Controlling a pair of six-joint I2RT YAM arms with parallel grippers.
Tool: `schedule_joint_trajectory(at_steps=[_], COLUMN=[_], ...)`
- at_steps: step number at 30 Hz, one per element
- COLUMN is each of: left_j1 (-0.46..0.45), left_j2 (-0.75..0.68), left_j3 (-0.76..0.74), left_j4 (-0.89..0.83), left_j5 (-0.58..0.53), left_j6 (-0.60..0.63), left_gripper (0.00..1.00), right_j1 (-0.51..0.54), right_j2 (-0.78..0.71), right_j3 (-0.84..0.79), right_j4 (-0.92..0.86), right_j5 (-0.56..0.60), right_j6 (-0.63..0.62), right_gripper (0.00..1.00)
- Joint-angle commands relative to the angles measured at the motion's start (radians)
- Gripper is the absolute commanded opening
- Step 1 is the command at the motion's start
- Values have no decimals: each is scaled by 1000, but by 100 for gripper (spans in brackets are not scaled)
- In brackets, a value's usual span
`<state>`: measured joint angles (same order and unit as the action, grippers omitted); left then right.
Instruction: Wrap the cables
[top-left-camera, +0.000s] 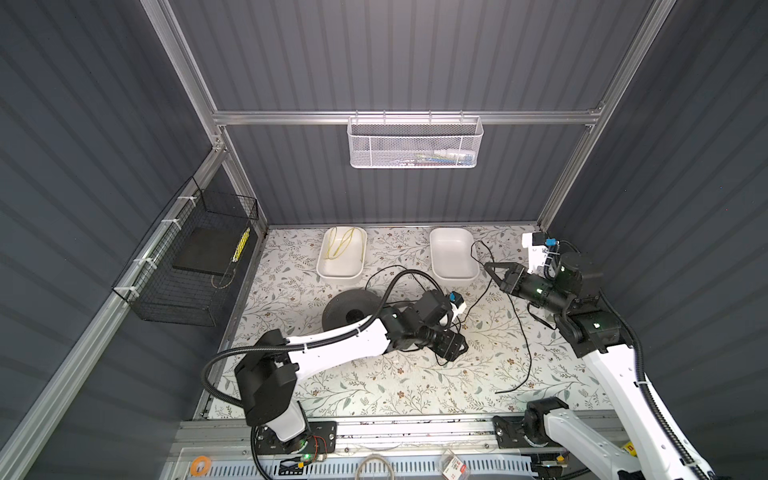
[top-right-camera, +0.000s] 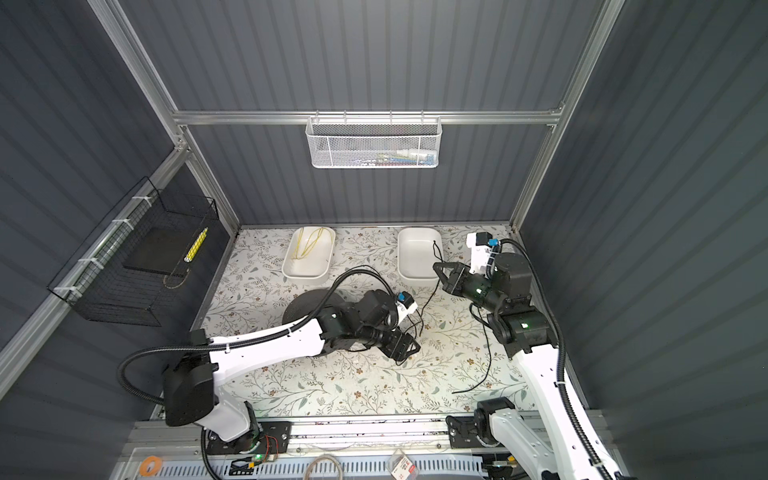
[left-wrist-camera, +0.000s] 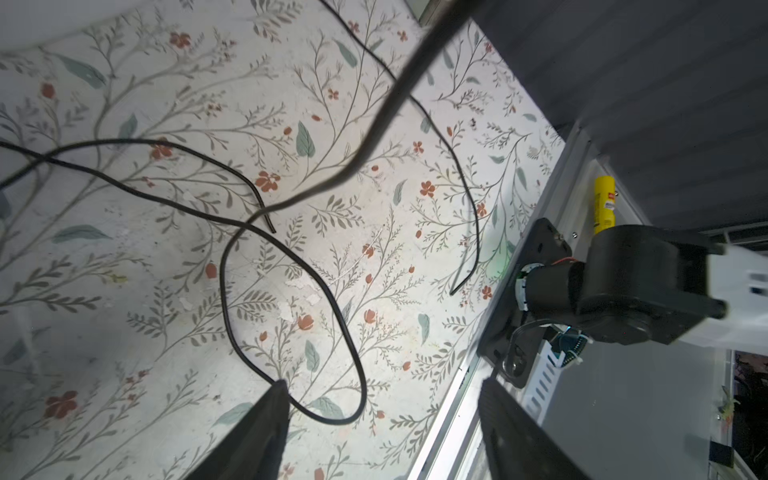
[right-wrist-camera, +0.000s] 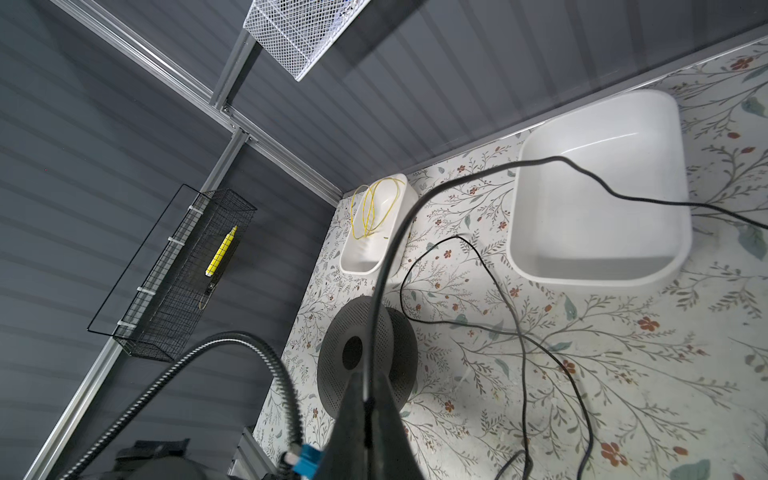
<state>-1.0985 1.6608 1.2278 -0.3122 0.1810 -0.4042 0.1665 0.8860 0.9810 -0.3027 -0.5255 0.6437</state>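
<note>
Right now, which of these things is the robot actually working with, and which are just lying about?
In the job: thin black cable, pinched in the right jaws; probably the black spool.

Lying about: white bin holding yellow cord; empty white bin; white mesh basket; black wire basket with a yellow marker.

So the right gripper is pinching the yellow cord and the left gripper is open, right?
Not quite: the right gripper is pinching the thin black cable, not the yellow cord, which lies in a white tub. The right wrist view shows it. The left gripper is open.
</note>
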Motion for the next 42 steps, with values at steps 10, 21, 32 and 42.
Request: schedule_joint_trajectory(at_steps=[10, 21, 32, 42], left_j1=[-17, -55, -66, 131], left_j2=[148, 220, 111, -220], left_j3=[74, 117, 99, 58], left_j4=[39, -60, -121, -188], left_j5=[-130, -231, -396, -428], left_j6=[-42, -8, 15, 67], left_gripper=[51, 46, 0, 0], right_j1=[2, 2, 0, -72], right_j2=[-44, -53, -58, -50], right_j3=[-51, -75, -79, -166], right_j4=[31, 50, 17, 3], right_j5=[10, 22, 66, 81], right_j6=[19, 30, -6, -38], right_gripper=[0, 0, 0, 0])
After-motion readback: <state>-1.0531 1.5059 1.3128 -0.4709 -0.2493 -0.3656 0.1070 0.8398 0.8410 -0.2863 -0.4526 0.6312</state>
